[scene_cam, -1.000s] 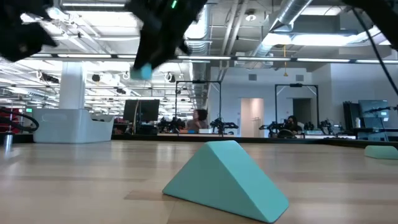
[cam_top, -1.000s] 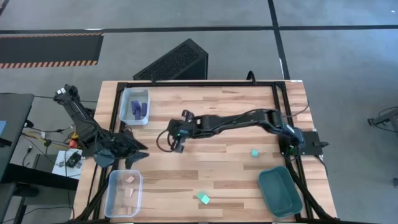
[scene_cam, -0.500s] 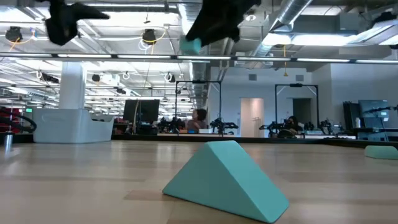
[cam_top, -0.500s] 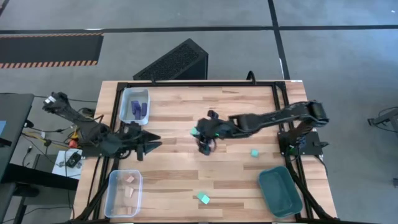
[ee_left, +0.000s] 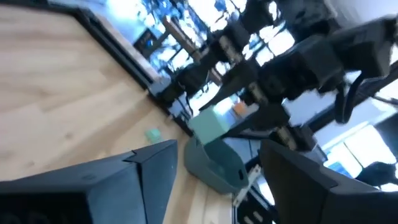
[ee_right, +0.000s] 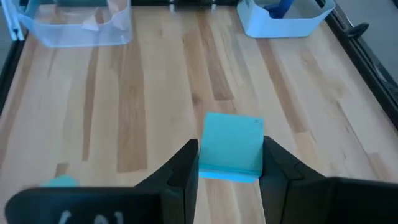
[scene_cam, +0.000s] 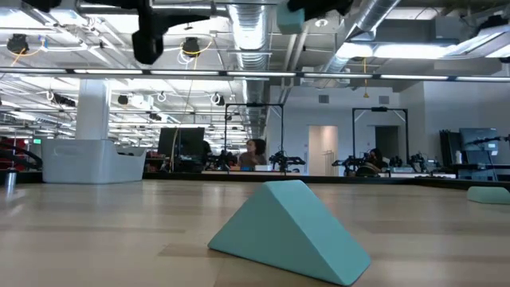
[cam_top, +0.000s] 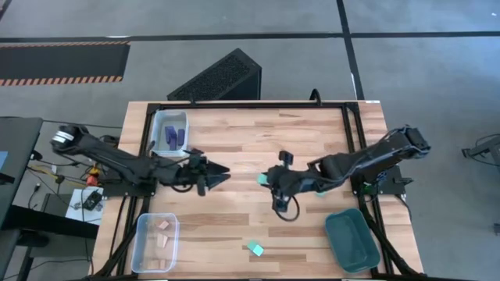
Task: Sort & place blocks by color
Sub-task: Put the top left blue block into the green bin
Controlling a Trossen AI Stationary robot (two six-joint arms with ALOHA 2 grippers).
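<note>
The right gripper (ee_right: 228, 167) hangs above the middle of the wooden table (cam_top: 258, 136), its fingers (ee_right: 185, 167) closed on a light teal block (ee_right: 231, 147), which shows at the arm's tip in the high view (cam_top: 265, 179). The left gripper (cam_top: 221, 174) reaches in from the table's left side toward the centre, its two fingers (ee_left: 138, 171) spread apart and holding nothing. One teal cube (cam_top: 319, 191) lies beside the right arm, a teal wedge (cam_top: 255, 249) near the front edge, purple bars (cam_top: 173, 136) in the rear-left pale grey-blue bin (cam_top: 156, 127), tan pieces (cam_top: 162, 232) in the front-left bin (cam_top: 143, 254), and a dark teal tray (cam_top: 368, 255) sits front right.
</note>
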